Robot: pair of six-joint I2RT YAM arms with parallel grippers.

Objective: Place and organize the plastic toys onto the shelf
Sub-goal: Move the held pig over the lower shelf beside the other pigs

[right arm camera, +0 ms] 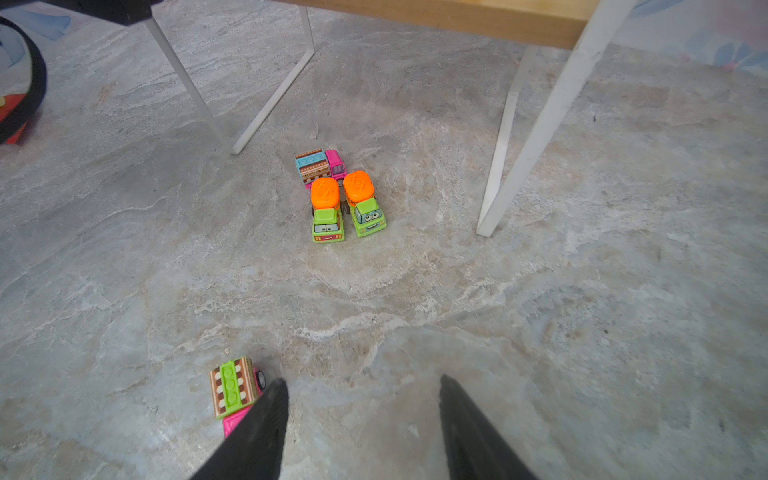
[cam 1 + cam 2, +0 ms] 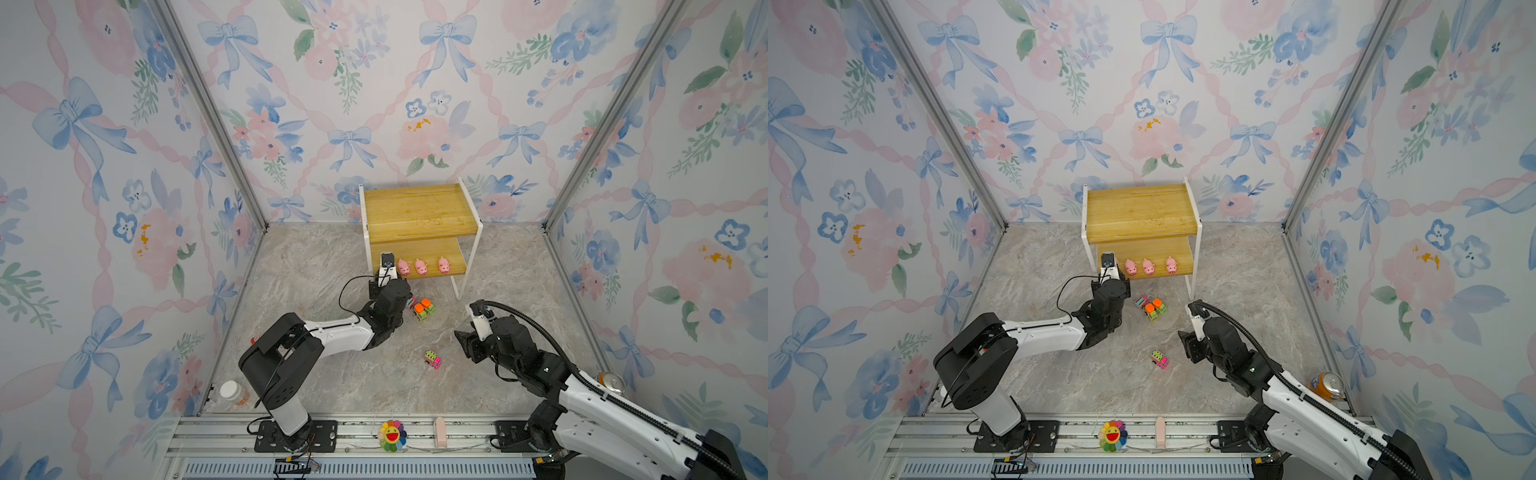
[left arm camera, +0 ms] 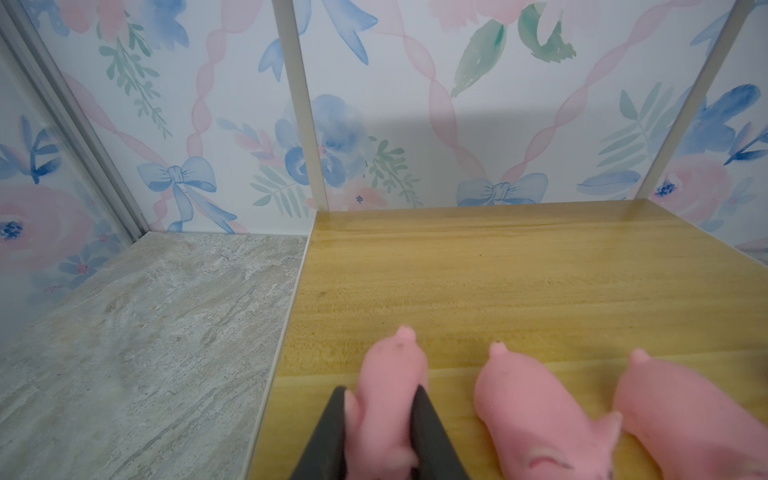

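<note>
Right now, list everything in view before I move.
shelf: one, yellowish, white frame, back wall.
pigs: four, pink, three along the shelf's lower board, one in the left pincer.
green trucks: two, orange-topped, floor, side by side.
pink trucks: two, striped tops, one beside the green pair, one near the right pincer.
flower: one, rainbow, front rail.
bottle: one, white-capped, front left corner.
can: one, orange, front right corner.
left pincer: one, black, shut on a pig.
right pincer: one, black, open above floor.

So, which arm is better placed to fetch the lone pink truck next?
Right: the right pincer, open, empty, hangs beside that truck; the left pincer is shut on a pig at the shelf.
</note>
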